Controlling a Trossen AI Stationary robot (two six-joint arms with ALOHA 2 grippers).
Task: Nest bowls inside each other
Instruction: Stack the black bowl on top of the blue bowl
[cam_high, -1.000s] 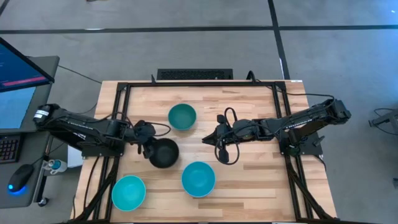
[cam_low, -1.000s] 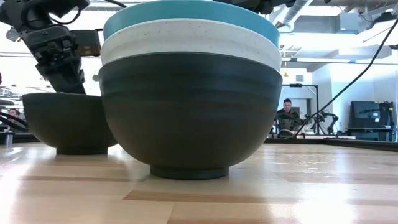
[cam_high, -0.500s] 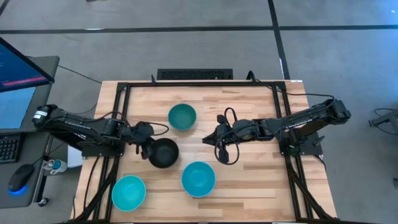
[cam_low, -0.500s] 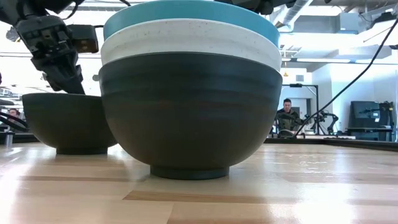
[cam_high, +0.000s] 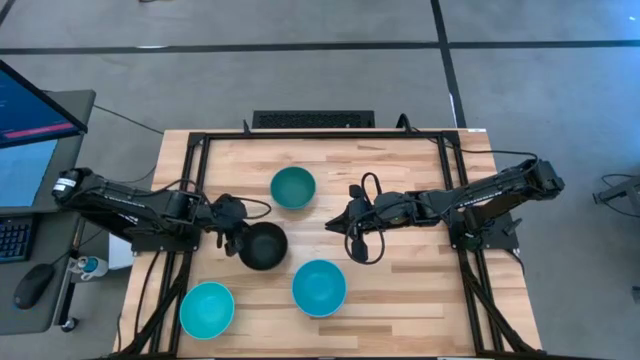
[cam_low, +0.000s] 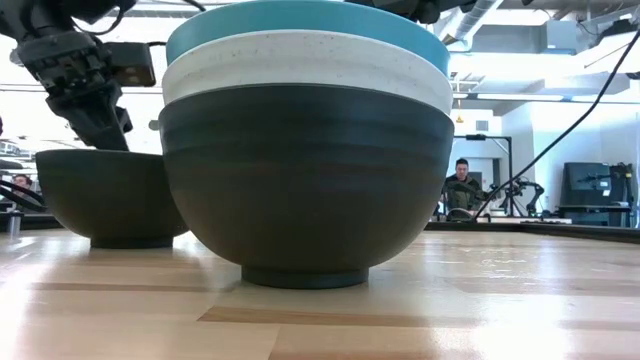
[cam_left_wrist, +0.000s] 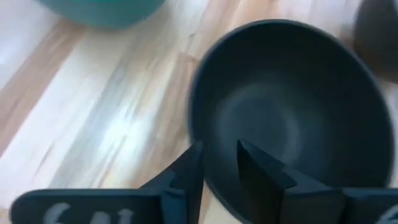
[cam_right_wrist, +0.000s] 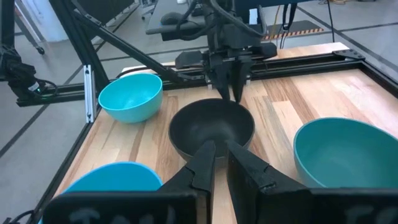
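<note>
Left gripper (cam_high: 237, 238) at the rim of the lone black bowl (cam_high: 264, 245)

Against a second ago, the left gripper sits no higher at the bowl's left rim in the low view, fingers narrowly parted and empty. The bowl rests mid-tabletop (cam_high: 400, 290), unmoved. The right gripper (cam_high: 334, 224), centre frame, waits with fingers nearly closed, holding nothing. The stacked bowls (cam_low: 306, 150) are unchanged.

You had no readable text, label or number anywhere; the marks on the left wrist mount were blurred.
</note>
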